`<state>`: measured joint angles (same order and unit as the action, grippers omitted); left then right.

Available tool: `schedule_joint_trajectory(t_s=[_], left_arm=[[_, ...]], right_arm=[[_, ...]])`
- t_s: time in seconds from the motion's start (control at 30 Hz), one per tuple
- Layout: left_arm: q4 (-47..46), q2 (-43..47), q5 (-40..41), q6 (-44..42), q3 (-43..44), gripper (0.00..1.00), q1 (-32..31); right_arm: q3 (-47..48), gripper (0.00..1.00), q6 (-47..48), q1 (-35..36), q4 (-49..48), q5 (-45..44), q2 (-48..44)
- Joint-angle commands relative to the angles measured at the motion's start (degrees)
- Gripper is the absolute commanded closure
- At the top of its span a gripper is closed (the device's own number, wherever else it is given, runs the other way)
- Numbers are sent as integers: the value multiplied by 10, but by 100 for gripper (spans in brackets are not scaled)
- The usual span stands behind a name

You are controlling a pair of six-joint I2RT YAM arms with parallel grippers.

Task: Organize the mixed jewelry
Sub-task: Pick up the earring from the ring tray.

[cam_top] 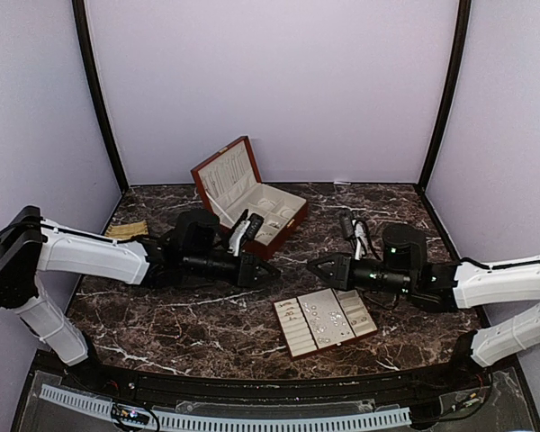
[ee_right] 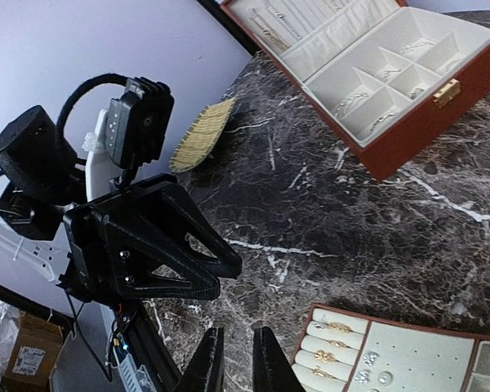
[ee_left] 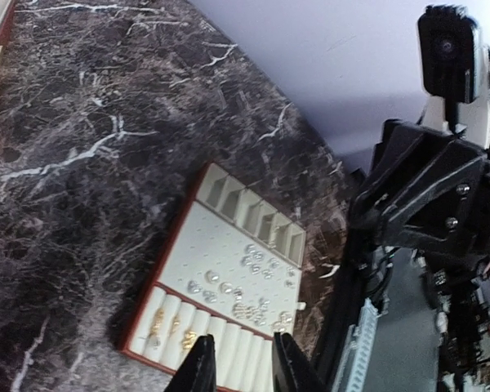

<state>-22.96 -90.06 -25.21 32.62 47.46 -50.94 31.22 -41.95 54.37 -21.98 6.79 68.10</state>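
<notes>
Jewelry (ee_left: 253, 260), tiny silver bits, lies on tray (ee_left: 220, 237) near table's (cam_top: 162, 315) front edge, right of centre. L gripper (cam_top: 272, 270) hovers mid-table, fingers slightly apart, empty. R gripper (cam_top: 311, 266) faces it, narrow gap, nothing pinched. Step, prob.: btwn picks. Next needs careful descent onto one piece w/ precise pinch.

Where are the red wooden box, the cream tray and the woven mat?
wooden box (cam_top: 227, 177), top view, inside its open lid.
cream tray (ee_left: 216, 241), left wrist view, bare panel patch.
woven mat (ee_right: 200, 135), right wrist view, its middle.
</notes>
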Motion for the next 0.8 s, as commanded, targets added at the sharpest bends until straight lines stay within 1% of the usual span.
schedule_joint_trajectory(t_s=[0.0,0.13,0.2,0.47,0.77], left_arm=[[187,-45,54,-141,79,71,1],[243,-95,61,-189,123,70,-15],[260,-113,55,-195,138,70,-20],[268,-156,36,-177,168,79,-23],[283,-174,36,-171,180,82,-23]], right_arm=[[4,83,3,-6,49,-80,-16],[-8,82,-7,-13,49,-92,-25],[-14,82,-13,-16,49,-95,-28],[-30,82,-28,-26,41,-94,-37],[-39,82,-35,-33,36,-90,-40]])
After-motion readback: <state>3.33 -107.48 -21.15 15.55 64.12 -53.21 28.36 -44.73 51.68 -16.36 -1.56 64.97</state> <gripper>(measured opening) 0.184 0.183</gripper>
